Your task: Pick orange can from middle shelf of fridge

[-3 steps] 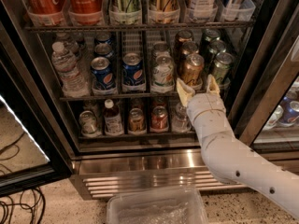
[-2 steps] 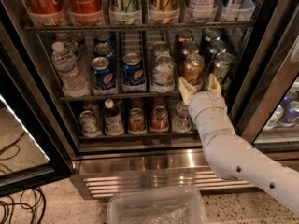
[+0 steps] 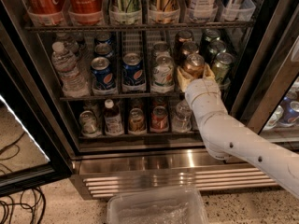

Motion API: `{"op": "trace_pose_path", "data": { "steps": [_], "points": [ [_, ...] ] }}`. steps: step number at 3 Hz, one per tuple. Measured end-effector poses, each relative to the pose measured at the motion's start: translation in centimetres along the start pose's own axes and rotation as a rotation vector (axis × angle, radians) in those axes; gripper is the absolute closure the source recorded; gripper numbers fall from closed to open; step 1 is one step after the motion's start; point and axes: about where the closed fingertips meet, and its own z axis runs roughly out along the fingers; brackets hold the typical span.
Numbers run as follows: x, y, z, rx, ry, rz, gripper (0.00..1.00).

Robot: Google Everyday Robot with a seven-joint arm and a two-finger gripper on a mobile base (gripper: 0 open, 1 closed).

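Note:
The orange can [image 3: 194, 63] stands at the front of its lane on the middle shelf [image 3: 117, 97] of the fridge [image 3: 154, 164], right of centre. My gripper [image 3: 195, 71] has reached in at can height on the white arm from the lower right. Its two tan fingers [image 3: 182, 78] stand one on each side of the can, open around it. The can rests upright on the shelf. Its lower half is hidden behind the gripper.
Dark green cans [image 3: 222, 64] stand just right of the orange can and a white-green can [image 3: 163, 73] just left. Pepsi cans [image 3: 133, 71] and a water bottle [image 3: 67, 69] are further left. A clear plastic bin [image 3: 156, 209] sits on the floor below. The open glass door [image 3: 18, 139] is at left.
The gripper has moved forward into the shelf, so its fingers now flank the orange can instead of sitting in front of it.

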Motion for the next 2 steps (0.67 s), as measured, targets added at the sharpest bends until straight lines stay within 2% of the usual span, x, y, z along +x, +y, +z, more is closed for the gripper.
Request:
{"op": "trace_pose_path", "data": {
  "steps": [1, 2],
  "points": [
    [-0.16, 0.13, 0.55, 0.001, -0.003, -0.005, 0.39],
    [-0.16, 0.13, 0.55, 0.001, -0.003, -0.005, 0.58]
  ]
}}
